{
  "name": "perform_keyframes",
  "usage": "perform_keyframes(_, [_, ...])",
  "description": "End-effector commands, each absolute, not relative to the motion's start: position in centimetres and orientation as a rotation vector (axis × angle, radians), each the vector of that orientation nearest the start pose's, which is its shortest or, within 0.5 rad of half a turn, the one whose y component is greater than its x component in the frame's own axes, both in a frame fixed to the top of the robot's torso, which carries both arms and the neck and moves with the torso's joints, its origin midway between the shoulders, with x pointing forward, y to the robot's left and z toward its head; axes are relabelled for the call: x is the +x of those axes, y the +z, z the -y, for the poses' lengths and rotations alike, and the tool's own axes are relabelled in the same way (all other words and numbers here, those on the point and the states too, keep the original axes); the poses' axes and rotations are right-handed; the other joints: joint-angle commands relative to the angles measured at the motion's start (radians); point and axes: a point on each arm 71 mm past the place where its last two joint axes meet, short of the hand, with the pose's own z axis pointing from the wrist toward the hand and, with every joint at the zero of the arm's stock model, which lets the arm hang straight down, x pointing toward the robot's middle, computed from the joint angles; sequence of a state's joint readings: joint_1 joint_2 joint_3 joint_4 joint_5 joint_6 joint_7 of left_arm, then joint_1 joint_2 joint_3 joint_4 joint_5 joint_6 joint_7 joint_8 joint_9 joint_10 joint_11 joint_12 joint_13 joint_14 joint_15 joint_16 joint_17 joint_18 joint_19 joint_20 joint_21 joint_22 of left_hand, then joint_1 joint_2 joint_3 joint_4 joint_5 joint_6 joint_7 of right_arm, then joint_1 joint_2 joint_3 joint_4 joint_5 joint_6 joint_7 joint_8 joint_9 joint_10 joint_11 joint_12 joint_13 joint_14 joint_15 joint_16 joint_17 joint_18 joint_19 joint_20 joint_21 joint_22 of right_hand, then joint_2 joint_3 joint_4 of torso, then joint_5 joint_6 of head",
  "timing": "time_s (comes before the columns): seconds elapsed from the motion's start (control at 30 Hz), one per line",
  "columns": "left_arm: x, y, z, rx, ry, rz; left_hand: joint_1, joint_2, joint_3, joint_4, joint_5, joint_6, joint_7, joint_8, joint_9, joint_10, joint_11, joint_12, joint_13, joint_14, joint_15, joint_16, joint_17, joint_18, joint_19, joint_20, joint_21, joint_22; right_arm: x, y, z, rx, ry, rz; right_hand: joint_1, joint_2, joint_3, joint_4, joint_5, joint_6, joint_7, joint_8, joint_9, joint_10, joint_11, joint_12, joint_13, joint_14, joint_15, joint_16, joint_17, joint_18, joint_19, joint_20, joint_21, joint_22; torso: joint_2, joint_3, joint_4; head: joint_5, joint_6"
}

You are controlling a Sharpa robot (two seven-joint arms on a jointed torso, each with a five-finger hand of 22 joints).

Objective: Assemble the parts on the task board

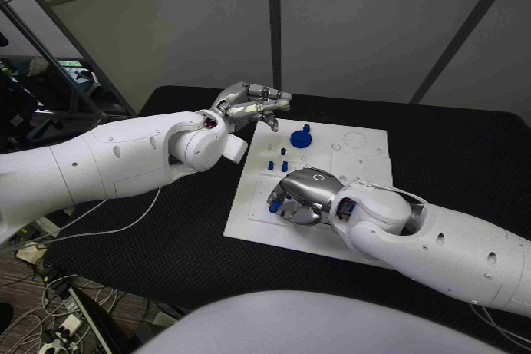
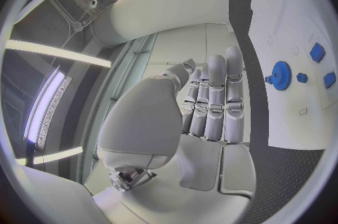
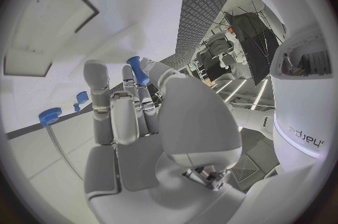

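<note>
Item 1, left hand [image 1: 250, 103]: I see it hovering at the far left corner of the task board [image 1: 365, 216]. In the left wrist view its fingers [image 2: 214, 101] lie straight and pressed side by side, holding nothing. Beyond the fingertips, on the board, lies the blue gear [image 2: 281, 75], with small blue pieces just past it.

Item 2, blue gear, head view [image 1: 301, 136]: lying flat on the board, between the two hands, a little nearer the left hand's fingers.

Item 3, small blue pegs [image 1: 277, 163]: a loose row on the board, just beyond the right hand's fingertips, apart from them.

Item 4, right hand [image 1: 301, 196]: low over the near left part of the board, fingers curled. In the right wrist view a blue peg [image 3: 137, 70] sits pinched at the fingertips.

Step in hand, as I judge it: one peg is picked and awaits seating. My next move calls for carrying it over its hole, holding it upright, and pressing straight down; I cannot tell which hole is meant.
</note>
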State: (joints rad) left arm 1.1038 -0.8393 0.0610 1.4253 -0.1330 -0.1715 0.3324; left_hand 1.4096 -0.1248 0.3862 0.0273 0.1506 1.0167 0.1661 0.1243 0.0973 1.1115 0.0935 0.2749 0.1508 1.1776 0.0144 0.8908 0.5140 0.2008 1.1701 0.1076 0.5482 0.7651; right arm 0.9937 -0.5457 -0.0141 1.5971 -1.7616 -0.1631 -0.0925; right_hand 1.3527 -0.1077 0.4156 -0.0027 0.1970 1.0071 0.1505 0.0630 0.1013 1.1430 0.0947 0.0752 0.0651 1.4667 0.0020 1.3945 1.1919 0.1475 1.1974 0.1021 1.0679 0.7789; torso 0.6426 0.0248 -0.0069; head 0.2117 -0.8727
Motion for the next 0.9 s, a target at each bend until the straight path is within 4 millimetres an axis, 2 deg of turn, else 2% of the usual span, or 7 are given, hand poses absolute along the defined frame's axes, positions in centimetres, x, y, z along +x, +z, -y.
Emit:
perform_keyframes(0.03, [49.9,-19.6,-22.8,-1.05,-1.569,-1.501,0.01,0.003,0.0,-0.003,-0.002,0.002,0.0,0.001,-0.001,-0.006,0.001,0.005,0.002,-0.005,0.0,0.005,-0.002,-0.018,0.001,0.002,-0.004,0.001,39.3,-24.5,2.7,-0.604,0.944,-1.686,0.001,-0.013,-0.011,-0.001,0.0,-0.023,-0.002,-0.003,-0.005,-0.02,-0.001,-0.007,0.001,0.037,0.007,0.008,0.003,0.001,0.0,0.007,-0.006,-0.004,0.0,0.0004,0.0001,-0.001,0.0])
perform_keyframes(0.33, [49.9,-19.6,-22.7,-1.051,-1.571,-1.505,0.01,0.003,0.0,-0.003,-0.002,0.002,0.001,0.001,-0.001,-0.006,0.001,0.005,0.002,-0.005,0.0,0.005,-0.002,-0.018,0.001,0.002,-0.004,0.001,39.1,-23.0,3.0,-0.516,1.027,-1.518,0.015,-0.021,-0.061,-0.011,-0.001,-0.111,-0.021,-0.001,-0.027,-0.162,0.027,0.002,0.001,0.023,0.028,-0.005,-0.028,0.013,-0.047,0.027,-0.059,-0.077,-0.001,0.0011,-0.001,-0.004,0.0])
perform_keyframes(0.6, [50.0,-19.7,-22.7,-1.051,-1.572,-1.507,0.01,0.003,0.0,-0.003,-0.002,0.002,0.001,0.001,-0.001,-0.006,0.001,0.005,0.002,-0.006,0.0,0.005,-0.002,-0.018,0.001,0.002,-0.004,0.001,38.4,-22.1,4.0,-0.479,1.076,-1.456,0.02,-0.016,-0.086,-0.014,0.0,-0.119,-0.022,0.003,-0.028,-0.185,0.03,0.019,0.003,0.016,0.032,-0.012,-0.045,0.018,-0.063,0.031,-0.078,-0.102,-0.003,0.0005,-0.0006,-0.011,0.0])
perform_keyframes(0.73, [50.0,-19.7,-22.8,-1.052,-1.57,-1.506,0.01,0.003,0.0,-0.003,-0.002,0.002,0.001,0.001,-0.001,-0.006,0.001,0.005,0.002,-0.006,0.0,0.005,-0.002,-0.018,0.001,0.002,-0.004,0.001,38.1,-21.6,5.7,-0.434,1.092,-1.485,0.022,-0.005,-0.096,-0.012,0.006,-0.089,-0.011,0.013,-0.022,-0.142,0.02,0.06,0.011,0.02,0.026,-0.008,-0.039,0.017,-0.052,0.026,-0.066,-0.087,-0.006,-0.0008,-0.0022,-0.017,0.0])
perform_keyframes(0.77, [50.0,-19.7,-22.8,-1.052,-1.568,-1.506,0.01,0.003,0.0,-0.003,-0.002,0.002,0.001,0.001,-0.001,-0.006,0.001,0.005,0.002,-0.006,0.0,0.005,-0.002,-0.018,0.001,0.002,-0.004,0.001,38.3,-21.4,6.7,-0.386,1.097,-1.514,0.018,0.004,-0.096,-0.006,0.008,-0.056,0.001,0.027,-0.016,-0.093,0.008,0.089,0.018,0.024,0.016,-0.005,-0.034,0.015,-0.041,0.02,-0.054,-0.071,-0.009,-0.0014,-0.0036,-0.022,0.0])
perform_keyframes(0.83, [50.0,-19.7,-22.9,-1.053,-1.566,-1.505,0.01,0.003,0.0,-0.003,-0.002,0.002,0.001,0.001,-0.001,-0.006,0.001,0.005,0.002,-0.006,0.0,0.005,-0.002,-0.018,0.001,0.002,-0.004,0.001,38.8,-20.9,8.4,-0.293,1.1,-1.565,0.009,0.017,-0.095,0.008,0.012,0.001,0.01,0.052,-0.004,-0.02,-0.003,0.125,0.029,0.025,0.007,-0.006,-0.037,0.01,-0.027,0.013,-0.038,-0.049,-0.012,-0.0024,-0.0056,-0.033,0.004])
perform_keyframes(0.9, [50.0,-19.7,-23.0,-1.054,-1.563,-1.503,0.01,0.003,0.0,-0.003,-0.002,0.002,0.001,0.001,-0.001,-0.006,0.001,0.005,0.002,-0.006,0.0,0.005,-0.002,-0.018,0.001,0.002,-0.004,0.001,39.3,-20.7,10.2,-0.202,1.093,-1.614,0.002,0.022,-0.098,0.015,0.016,0.039,0.0,0.069,0.003,0.058,-0.022,0.165,0.047,0.033,-0.006,0.008,-0.008,0.003,-0.001,0.004,-0.006,-0.004,-0.016,-0.0042,-0.0089,-0.047,0.01])
